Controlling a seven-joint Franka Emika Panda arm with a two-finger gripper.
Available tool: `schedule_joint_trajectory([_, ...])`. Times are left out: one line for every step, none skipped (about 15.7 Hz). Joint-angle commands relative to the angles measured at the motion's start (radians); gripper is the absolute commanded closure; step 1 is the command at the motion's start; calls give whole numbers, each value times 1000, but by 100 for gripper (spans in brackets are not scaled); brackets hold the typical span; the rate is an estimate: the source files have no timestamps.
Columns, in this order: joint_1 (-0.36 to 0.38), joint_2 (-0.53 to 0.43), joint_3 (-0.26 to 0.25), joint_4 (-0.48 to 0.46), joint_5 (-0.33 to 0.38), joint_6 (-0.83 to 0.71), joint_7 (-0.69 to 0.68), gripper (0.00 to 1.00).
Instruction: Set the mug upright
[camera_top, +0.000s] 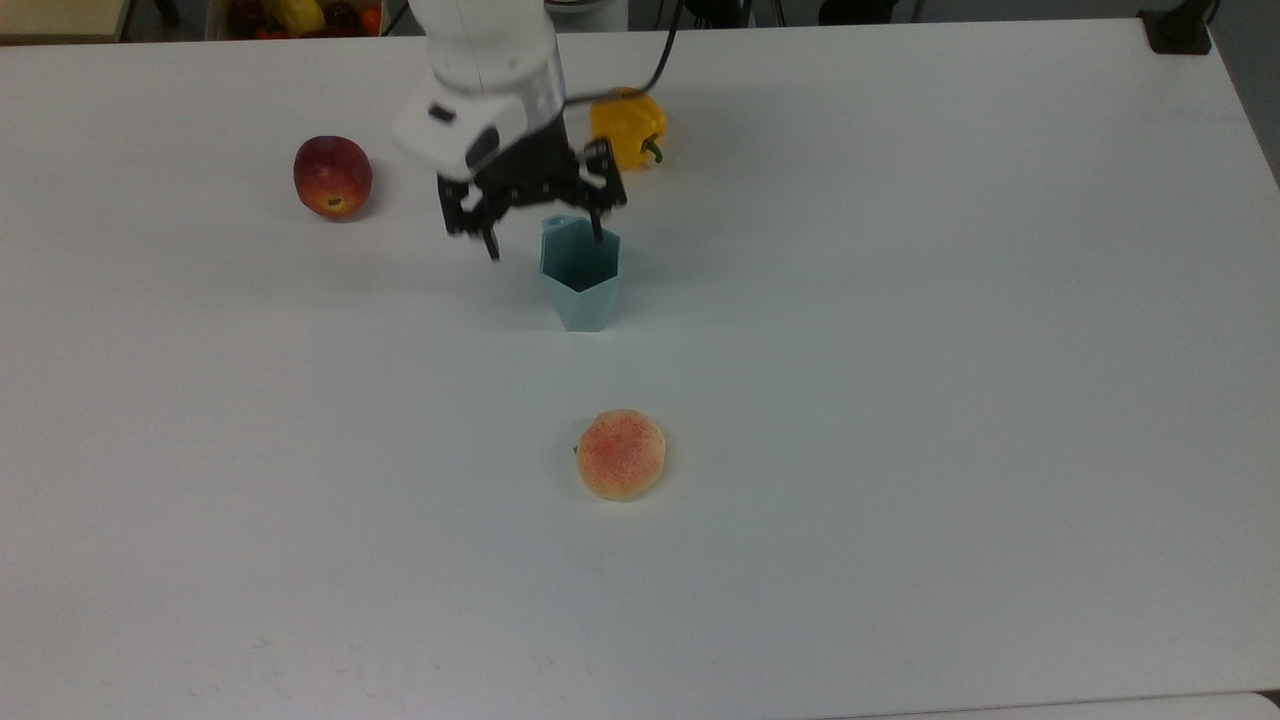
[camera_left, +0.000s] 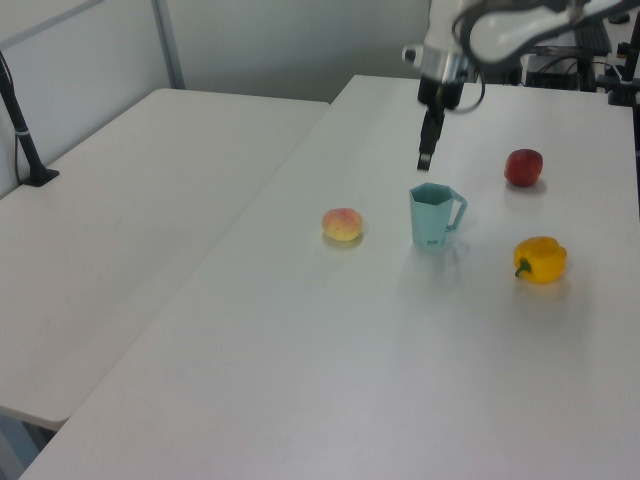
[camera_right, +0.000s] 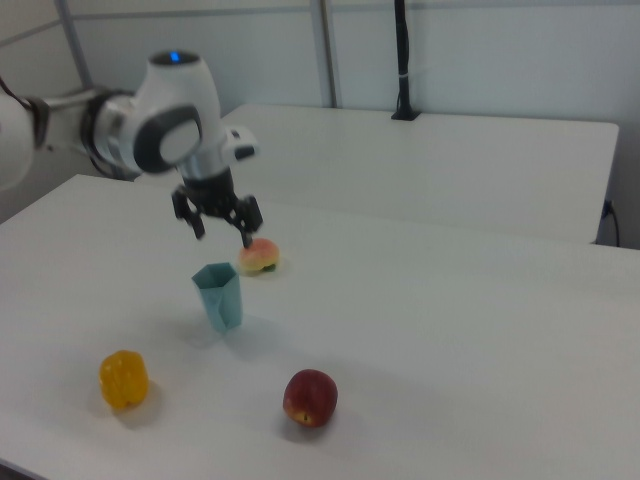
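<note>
Tool (camera_top: 541, 222) hung above the mug (camera_top: 581, 286), fingers spread apart and holding nothing, clear of the rim. Mug stood upright on the white worktop (camera_top: 900, 300), open hexagonal mouth up. Left view showed the tool (camera_left: 425, 150) well above the mug (camera_left: 431, 216) with a clear gap, plus the angular handle sticking out toward the left view's right; in the top view just a bit of the handle peeked over the far rim. Right view gave the spread fingers best, tool (camera_right: 221, 226) over and slightly behind the mug (camera_right: 220, 297), handle not seen. Red apple (camera_top: 332, 176) sat at the top view's left, well apart from the mug. Yellow bell pepper (camera_top: 625, 127) lay behind the mug in the top view, partly covered by the arm and a black cable. Peach (camera_top: 621, 454) sat nearer the camera in the top view, apart from the mug; in the right view the peach (camera_right: 259, 256) was partly behind a finger. Second white worktop (camera_left: 120, 200) stood alongside in the left view. No readable writing or labels.
</note>
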Motion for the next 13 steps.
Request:
schedule_joint_trajectory([-5, -112, 5, 91, -8, -210, 125, 0])
schedule_joint_trajectory([-6, -135, 26, 97, -10, -244, 162, 0])
schedule_joint_trajectory([-14, -159, 63, 97, -13, -276, 210, 0])
schedule_joint_trajectory([-42, -185, 98, 97, -14, -313, 263, 0])
schedule_joint_trajectory([-71, -207, 136, 96, -16, -353, 315, 0])
schedule_joint_trajectory([-89, -224, 161, 96, -19, -396, 345, 0])
schedule_joint_trajectory([-97, -235, 163, 94, -22, -431, 342, 0])
schedule_joint_trajectory([-97, -235, 163, 93, -22, -441, 331, 0])
schedule_joint_trajectory([-95, -235, 160, 91, -22, -433, 321, 0])
schedule_joint_trajectory([-94, -235, 155, 90, -22, -426, 301, 0])
schedule_joint_trajectory([-88, -235, 146, 82, -22, -400, 258, 0])
schedule_joint_trajectory([-74, -239, 123, 61, -22, -369, 218, 0])
schedule_joint_trajectory([-47, -244, 83, 50, -22, -340, 187, 0])
